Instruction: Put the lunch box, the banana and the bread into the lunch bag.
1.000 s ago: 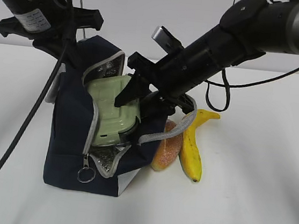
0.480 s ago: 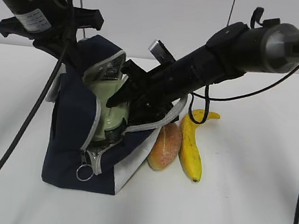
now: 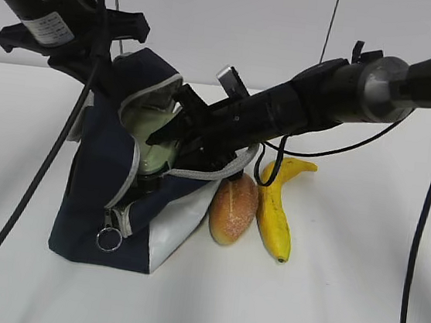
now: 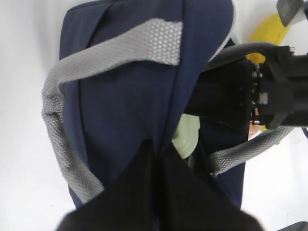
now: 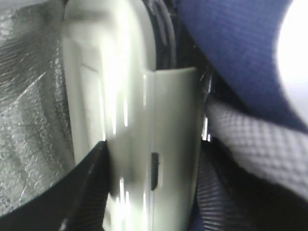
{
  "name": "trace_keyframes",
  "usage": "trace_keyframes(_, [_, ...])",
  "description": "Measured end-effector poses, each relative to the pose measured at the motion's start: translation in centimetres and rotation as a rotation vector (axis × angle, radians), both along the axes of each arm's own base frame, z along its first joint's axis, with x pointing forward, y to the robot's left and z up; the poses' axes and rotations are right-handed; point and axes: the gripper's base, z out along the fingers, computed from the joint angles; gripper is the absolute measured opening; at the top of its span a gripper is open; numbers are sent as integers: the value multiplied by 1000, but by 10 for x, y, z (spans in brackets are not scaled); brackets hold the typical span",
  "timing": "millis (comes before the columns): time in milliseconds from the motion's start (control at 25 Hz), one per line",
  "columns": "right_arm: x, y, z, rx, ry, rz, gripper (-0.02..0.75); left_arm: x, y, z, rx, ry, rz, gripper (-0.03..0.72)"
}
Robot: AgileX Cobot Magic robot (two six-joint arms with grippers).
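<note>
The navy lunch bag (image 3: 96, 187) stands open at the left, tilted. My left gripper (image 3: 110, 64) is shut on the bag's upper fabric; in the left wrist view (image 4: 159, 156) its jaws pinch a navy fold. My right gripper (image 3: 165, 135) reaches into the bag's mouth and is shut on the sage-green lunch box (image 3: 151, 145). In the right wrist view the lunch box (image 5: 139, 110) stands on edge between my fingers (image 5: 86, 187), with the gripper (image 5: 154, 168) around it. The bread (image 3: 233, 209) and banana (image 3: 276, 211) lie on the table right of the bag.
The silver lining (image 5: 29, 120) is left of the lunch box and a grey strap (image 5: 255, 139) is to its right. The zipper's ring pull (image 3: 108, 238) hangs at the bag's front. My right arm (image 4: 250, 91) crosses over the bag. The white table (image 3: 340, 300) extends to the right.
My right gripper has pushed the lunch box deeper into the bag, and its arm has lowered. The bag has slid and leaned left, uncovering more of the bread.
</note>
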Motion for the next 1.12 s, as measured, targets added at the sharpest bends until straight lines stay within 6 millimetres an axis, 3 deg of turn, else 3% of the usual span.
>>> trace_keyframes(440, [3, 2, -10, 13, 9, -17, 413, 0, 0, 0, 1, -2, 0, -3])
trace_keyframes(640, [1, 4, -8, 35, -37, 50, 594, 0, 0, 0, 2, 1, 0, -3])
trace_keyframes(720, [-1, 4, -8, 56, -33, 77, 624, 0, 0, 0, 2, 2, 0, -3])
trace_keyframes(1120, [1, -18, 2, 128, -47, 158, 535, 0, 0, 0, 3, 6, -1, -3])
